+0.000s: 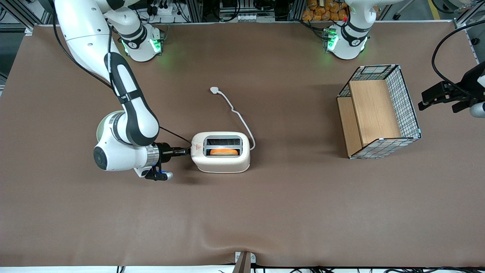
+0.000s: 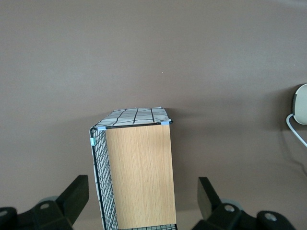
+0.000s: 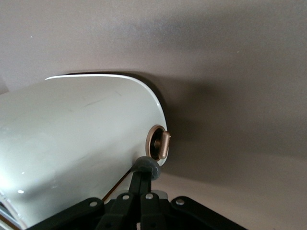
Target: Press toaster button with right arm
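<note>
While your right arm is reaching low over the table, the toaster is sitting right at the gripper, whose fingers are pressed together, tips touching the narrow end beside the toaster button.

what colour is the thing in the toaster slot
Orange, in the toaster's nearer slot; front view shows it best. Gripper at its end.

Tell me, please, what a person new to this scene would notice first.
First, the right arm lying low over the brown table, its gripper closed, fingers together at the narrow end of the cream toaster, where the toaster button is. An orange slice sits in one slot. Toward the parked arm's end stands a wire basket.
</note>
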